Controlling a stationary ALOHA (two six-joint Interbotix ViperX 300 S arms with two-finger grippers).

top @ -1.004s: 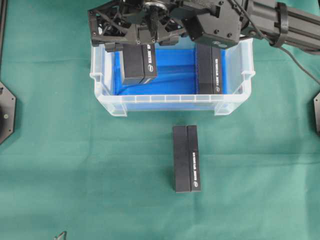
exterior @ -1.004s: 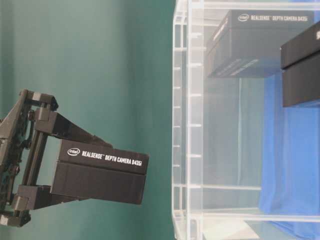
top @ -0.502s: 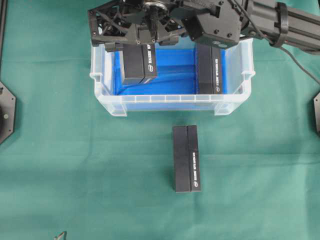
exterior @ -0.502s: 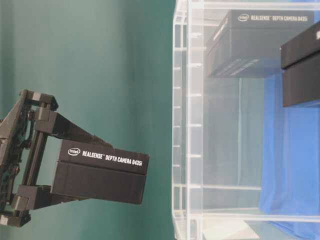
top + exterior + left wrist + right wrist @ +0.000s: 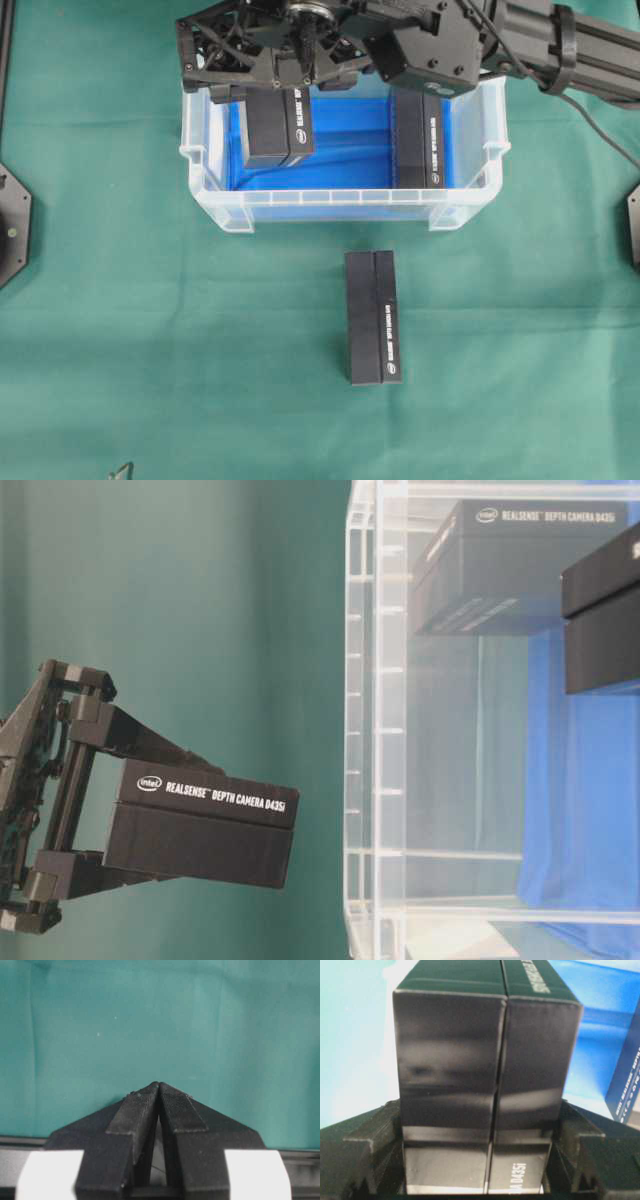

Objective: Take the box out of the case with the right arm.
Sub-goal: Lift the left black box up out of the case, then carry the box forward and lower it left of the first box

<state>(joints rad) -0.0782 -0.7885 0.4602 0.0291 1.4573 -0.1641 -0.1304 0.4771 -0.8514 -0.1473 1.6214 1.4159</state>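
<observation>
While right gripper [image 5: 275, 95] clamps 1 box [image 5: 277, 128], 2 boxes lie free

We see even, bright overhead light with soft shadows on the green cloth [image 5: 150, 330], pale glare bands across the black box [image 5: 485, 1075] filling the right wrist view, its left background washed out toward nine o'clock.

The right arm [image 5: 560, 45] is all black: a long boxy link with ribbed sides, a dark cable trailing off toward four o'clock, and small screws dotting its wrist housing. Its gripper [image 5: 270, 75] is an open lattice frame. The left gripper [image 5: 159, 1091] has black ridged fingertips [image 5: 177, 1107] flanked by white blocks.
</observation>
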